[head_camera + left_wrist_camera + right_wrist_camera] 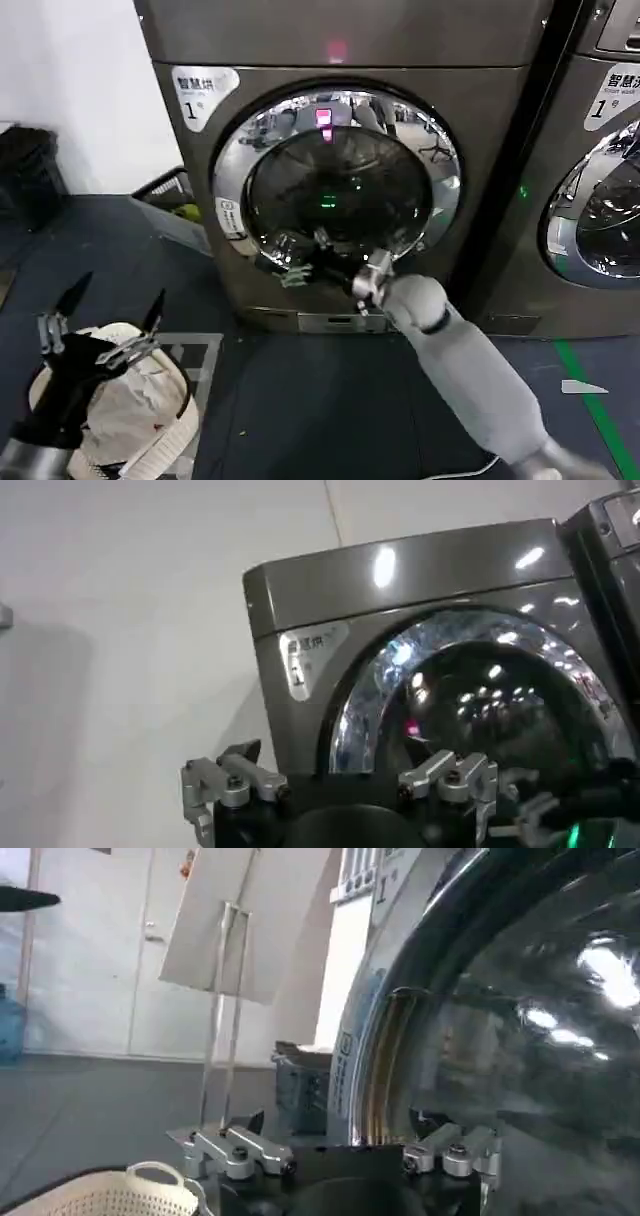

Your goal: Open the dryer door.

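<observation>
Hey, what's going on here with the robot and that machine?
The robot is working on opening the dryer door. Its right gripper is up against the lower left part of the door's chrome ring, by the edge where it would pull open. The door looks shut or barely cracked. The left gripper is open and idle, hanging low on the left above a white laundry basket. A similar machine stands to the right.

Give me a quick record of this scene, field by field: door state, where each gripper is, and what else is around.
dryer door: looks shut, chrome ring flush with the machine front
right gripper: at the door's lower left rim, arm stretched forward
left gripper: open, held low over the laundry basket, away from the dryer
laundry basket: white, on the floor at the robot's left, cloth inside
neighbouring machine: to the right, chrome-ringed door also shut
</observation>
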Robot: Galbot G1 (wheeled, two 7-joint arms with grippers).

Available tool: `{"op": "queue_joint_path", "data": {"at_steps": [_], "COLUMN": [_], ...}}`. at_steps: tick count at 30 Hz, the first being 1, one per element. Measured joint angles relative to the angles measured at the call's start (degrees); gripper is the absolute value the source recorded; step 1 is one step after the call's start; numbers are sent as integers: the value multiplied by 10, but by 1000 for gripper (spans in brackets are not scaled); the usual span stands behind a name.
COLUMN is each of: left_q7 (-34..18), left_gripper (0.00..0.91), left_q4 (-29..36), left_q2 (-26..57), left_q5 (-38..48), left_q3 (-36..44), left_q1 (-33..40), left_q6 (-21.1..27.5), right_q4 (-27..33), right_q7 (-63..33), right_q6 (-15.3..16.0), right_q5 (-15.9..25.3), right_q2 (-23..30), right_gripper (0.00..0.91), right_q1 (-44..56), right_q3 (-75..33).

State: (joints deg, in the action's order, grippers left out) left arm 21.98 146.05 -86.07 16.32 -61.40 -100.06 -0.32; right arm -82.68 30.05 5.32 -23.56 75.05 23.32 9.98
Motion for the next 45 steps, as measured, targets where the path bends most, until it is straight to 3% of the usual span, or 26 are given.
{"op": "queue_joint_path", "data": {"at_steps": [27, 36, 45], "left_q7": [0, 6, 16], "left_gripper": [907, 907, 907], "left_q4": [7, 1, -23], "left_q2": [-8, -7, 11], "left_q5": [-11, -9, 27], "left_q3": [8, 8, -11], "left_q1": [-7, -1, 30], "left_q6": [-3, 2, 40], "right_q4": [157, 143, 79], "right_q7": [8, 19, 65], "right_q6": [-5, 5, 24], "right_q5": [12, 12, 13], "right_q2": [88, 87, 50], "right_gripper": [907, 907, 907], "right_q1": [-94, -83, -52], "right_q3": [56, 57, 60]}}
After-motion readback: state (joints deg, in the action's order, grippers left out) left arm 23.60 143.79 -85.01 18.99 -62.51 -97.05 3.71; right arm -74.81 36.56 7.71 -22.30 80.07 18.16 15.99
